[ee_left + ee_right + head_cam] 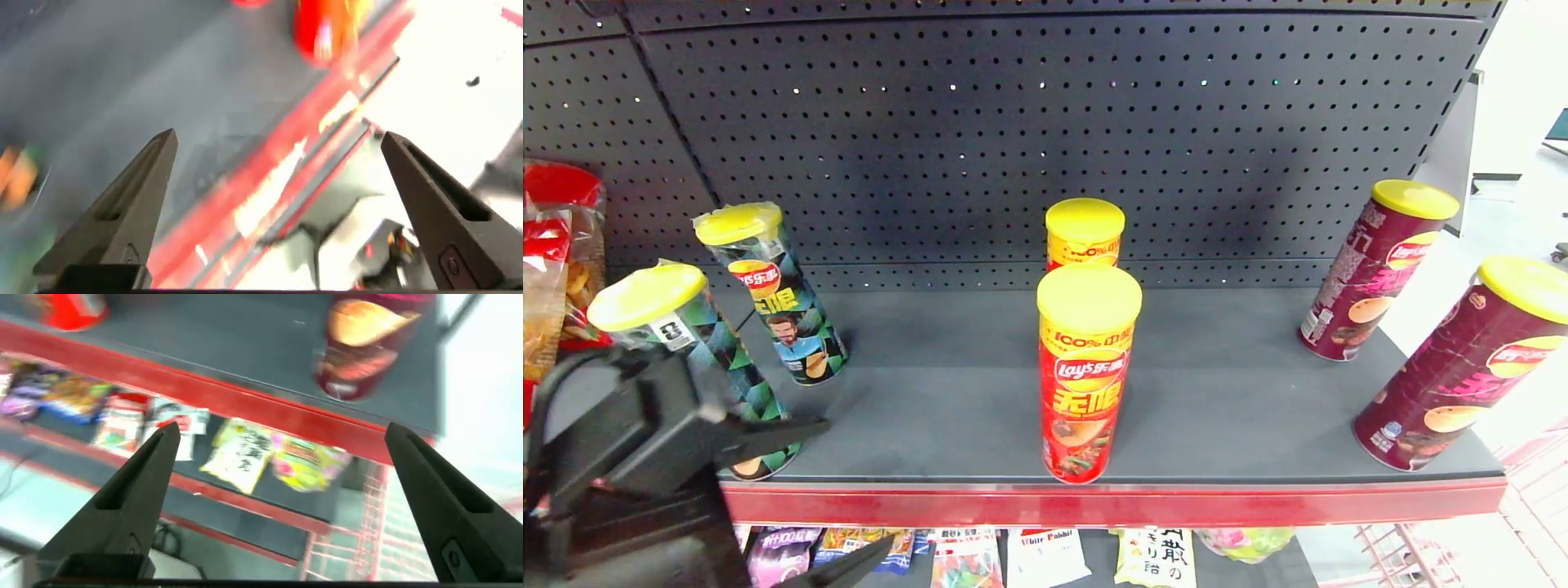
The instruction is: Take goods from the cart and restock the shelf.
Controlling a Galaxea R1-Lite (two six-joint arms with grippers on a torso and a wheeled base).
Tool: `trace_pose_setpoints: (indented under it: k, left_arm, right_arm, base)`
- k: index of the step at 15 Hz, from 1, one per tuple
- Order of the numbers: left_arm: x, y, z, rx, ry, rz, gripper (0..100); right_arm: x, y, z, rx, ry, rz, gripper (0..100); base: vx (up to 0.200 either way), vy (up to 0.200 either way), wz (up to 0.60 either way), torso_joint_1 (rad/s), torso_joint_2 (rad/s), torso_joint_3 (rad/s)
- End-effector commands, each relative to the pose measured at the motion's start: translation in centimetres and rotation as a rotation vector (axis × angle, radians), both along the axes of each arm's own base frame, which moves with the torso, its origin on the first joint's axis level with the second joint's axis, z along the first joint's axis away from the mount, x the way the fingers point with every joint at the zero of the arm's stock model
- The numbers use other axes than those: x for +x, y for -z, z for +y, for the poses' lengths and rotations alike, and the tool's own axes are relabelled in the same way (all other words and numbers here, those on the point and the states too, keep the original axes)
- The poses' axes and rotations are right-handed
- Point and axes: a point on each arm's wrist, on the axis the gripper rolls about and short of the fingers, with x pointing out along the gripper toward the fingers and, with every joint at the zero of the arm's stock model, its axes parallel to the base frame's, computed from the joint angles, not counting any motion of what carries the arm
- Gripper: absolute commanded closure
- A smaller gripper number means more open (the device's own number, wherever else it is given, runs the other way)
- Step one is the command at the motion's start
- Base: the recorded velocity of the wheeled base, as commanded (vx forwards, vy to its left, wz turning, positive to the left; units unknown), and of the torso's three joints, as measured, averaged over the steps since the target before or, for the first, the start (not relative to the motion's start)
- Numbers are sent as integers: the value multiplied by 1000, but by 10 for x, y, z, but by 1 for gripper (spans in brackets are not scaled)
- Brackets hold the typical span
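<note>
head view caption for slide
Paired green cans, red cans and maroon cans, yellow-lidded, on grey shelf; black left gripper open

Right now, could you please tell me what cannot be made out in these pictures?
- Head view: the front green can, lower part hidden by the left gripper.
- Head view: the rear red can, body hidden behind the front red can.
- Head view: the front maroon can, lid cut by the right edge.
- Head view: the pink wire cart, cut off at the corner, contents unseen.
- Left wrist view: the front red can's print, blurred.
</note>
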Motion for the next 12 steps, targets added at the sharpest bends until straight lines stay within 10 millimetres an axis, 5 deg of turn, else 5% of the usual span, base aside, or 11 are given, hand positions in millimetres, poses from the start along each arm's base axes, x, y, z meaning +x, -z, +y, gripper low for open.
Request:
trace_pose_setpoints:
  k: [1,3,5,8,10,11,12]
  left_arm:
    - [-103,2,76,-13,-182,-70,0]
    - [-146,18,96,0,-370,-21,0]
    - [-170,33,93,-33,-584,13,0]
    - [-181,55,76,-59,-819,20,0]
    - [-181,59,76,-63,-818,17,0]
    - [-180,83,77,-124,-744,-57,0]
    - [-175,86,77,-137,-741,-72,0]
  right_arm:
    - [-3,5,-2,-13,62,-8,0]
    - [-7,7,-5,-25,168,-13,0]
    - [-8,7,-5,-30,297,7,0]
    - [-8,8,-5,-31,460,19,0]
    - [-9,9,-5,-32,470,24,0]
    - [-14,20,-3,-4,383,22,0]
    - [-19,26,-2,12,311,-5,0]
  base:
    - [0,0,0,0,0,0]
    - [0,0,0,0,0,0]
    - [0,0,0,0,0,0]
    - [0,0,0,0,0,0]
    - [0,0,0,0,0,0]
    - [0,0,0,0,0,0]
    - [0,0,0,0,0,0]
